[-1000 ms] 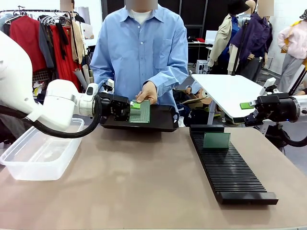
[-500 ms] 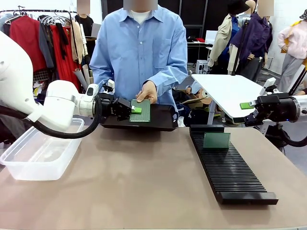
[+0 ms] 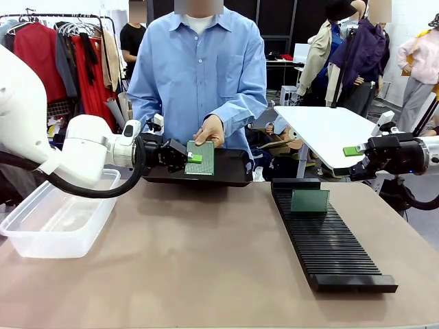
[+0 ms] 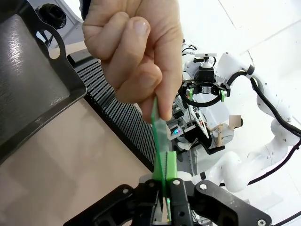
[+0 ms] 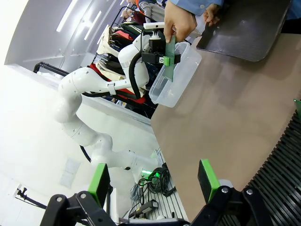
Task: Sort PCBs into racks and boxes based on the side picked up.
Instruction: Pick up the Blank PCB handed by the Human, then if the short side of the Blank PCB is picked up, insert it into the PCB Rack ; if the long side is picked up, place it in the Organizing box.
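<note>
A person's hand (image 3: 211, 130) holds a green PCB (image 3: 201, 158) upright over a shallow black tray (image 3: 230, 175) at the far side of the table. My left gripper (image 3: 192, 158) is shut on that board's left edge. In the left wrist view the PCB (image 4: 158, 127) shows edge-on, pinched between the hand (image 4: 136, 47) above and my left gripper (image 4: 165, 176) below. A second PCB (image 3: 309, 201) stands in the long black rack (image 3: 333, 240) on the right. The clear box (image 3: 58, 216) sits at the left. My right gripper (image 3: 353, 151) hangs open beyond the rack, holding nothing, and its fingers are spread wide in the right wrist view (image 5: 153, 181).
The person stands at the far edge and holds the black tray against their body. A white side table (image 3: 322, 133) stands behind the rack. Bare tabletop (image 3: 199, 253) lies between box and rack. A clothes rail stands at the back left.
My left gripper's jaws have closed onto the PCB that the person's hand holds up. The right arm has not moved.
</note>
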Action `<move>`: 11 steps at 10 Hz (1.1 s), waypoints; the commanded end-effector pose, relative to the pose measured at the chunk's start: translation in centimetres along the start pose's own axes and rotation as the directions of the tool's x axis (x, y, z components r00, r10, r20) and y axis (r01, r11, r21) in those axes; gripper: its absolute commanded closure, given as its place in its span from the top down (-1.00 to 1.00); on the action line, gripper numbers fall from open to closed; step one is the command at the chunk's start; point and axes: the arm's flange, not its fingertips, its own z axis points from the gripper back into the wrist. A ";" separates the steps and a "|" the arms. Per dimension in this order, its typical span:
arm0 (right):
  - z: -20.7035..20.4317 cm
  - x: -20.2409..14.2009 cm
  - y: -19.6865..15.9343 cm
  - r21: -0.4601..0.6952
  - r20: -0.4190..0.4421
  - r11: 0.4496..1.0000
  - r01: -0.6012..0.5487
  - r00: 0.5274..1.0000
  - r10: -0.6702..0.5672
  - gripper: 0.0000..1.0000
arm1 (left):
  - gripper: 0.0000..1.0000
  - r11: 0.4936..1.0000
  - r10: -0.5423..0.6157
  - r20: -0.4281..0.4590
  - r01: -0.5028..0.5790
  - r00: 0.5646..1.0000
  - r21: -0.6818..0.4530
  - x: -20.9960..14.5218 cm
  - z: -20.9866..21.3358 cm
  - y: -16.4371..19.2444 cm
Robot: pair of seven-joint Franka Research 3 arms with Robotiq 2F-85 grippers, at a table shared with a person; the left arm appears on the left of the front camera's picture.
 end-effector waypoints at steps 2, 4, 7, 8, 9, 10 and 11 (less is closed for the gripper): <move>0.2 0.3 0.1 -0.008 -0.003 1.000 -0.014 1.000 0.014 1.00 | -1.00 1.000 -0.005 0.002 0.005 1.000 0.003 0.0 0.0 0.0; 0.2 0.3 0.1 -0.008 -0.003 1.000 -0.014 1.000 0.014 1.00 | -1.00 1.000 -0.005 0.002 0.005 1.000 0.003 0.0 0.0 0.0; 0.2 0.3 0.1 -0.008 -0.003 1.000 -0.014 1.000 0.014 1.00 | -1.00 1.000 -0.005 0.002 0.005 1.000 0.003 0.0 0.0 0.0; 0.2 0.3 0.1 -0.008 -0.003 1.000 -0.014 1.000 0.014 1.00 | -1.00 1.000 -0.005 0.002 0.005 1.000 0.003 0.0 0.0 0.0; 0.2 0.3 0.1 -0.008 -0.003 1.000 -0.014 1.000 0.014 1.00 | -1.00 1.000 -0.005 0.002 0.005 1.000 0.003 0.0 0.0 0.0; 0.2 0.3 0.1 -0.008 -0.003 1.000 -0.014 1.000 0.014 1.00 | -1.00 1.000 -0.005 0.002 0.005 1.000 0.003 0.0 0.0 0.0; 0.2 0.3 0.1 -0.008 -0.003 1.000 -0.014 1.000 0.014 1.00 | -1.00 1.000 -0.005 0.002 0.005 1.000 0.003 0.0 0.0 0.0</move>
